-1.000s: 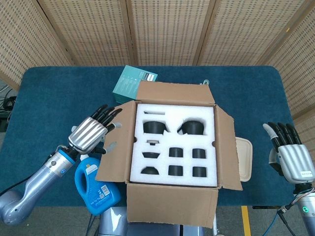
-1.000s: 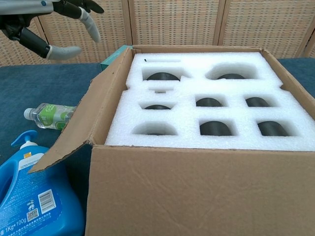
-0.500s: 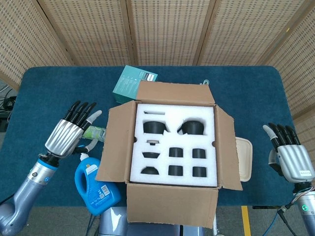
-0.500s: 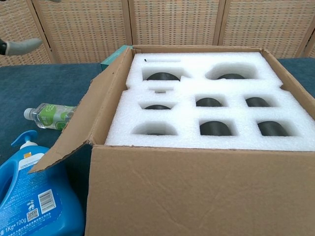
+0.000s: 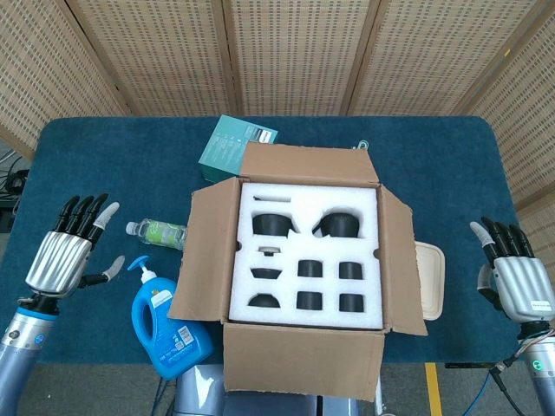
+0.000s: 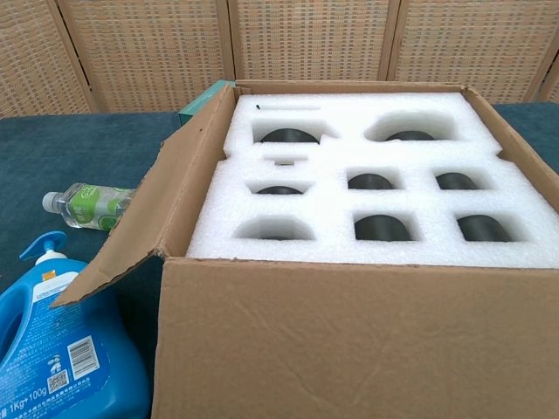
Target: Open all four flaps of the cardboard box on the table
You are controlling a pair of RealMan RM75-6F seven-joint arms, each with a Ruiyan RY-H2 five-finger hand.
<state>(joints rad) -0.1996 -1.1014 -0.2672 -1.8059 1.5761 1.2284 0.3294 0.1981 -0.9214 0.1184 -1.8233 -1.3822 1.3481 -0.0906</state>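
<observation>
Worktop (image 5: 104, 165): blue-covered, backed by perforated screens; both arms sit at its outer edges.
Cardboard box (image 5: 303, 360): stands at the middle of the near edge, all four flaps folded outward and white foam (image 5: 308, 251) with dark filled pockets exposed on top.
Left flap (image 5: 204, 251): slants down and out rather than lying flat, overhanging the detergent bottle (image 5: 169, 325) near the front-left corner.
Step in hand: by the look of it the opening is finished, and nothing on the box calls for another pull.
Next move: probably just parking both arms clear; pressing the left flap lower would risk knocking the bottle.
Left hand (image 5: 65, 251): released, fingers spread, holding nothing, at the left edge well apart from the box.
Right hand (image 5: 512, 273): likewise empty and spread, at the right edge.
Smaller items: teal carton (image 5: 230, 147) behind the box; water bottle (image 5: 156, 231) lying left of it.
</observation>
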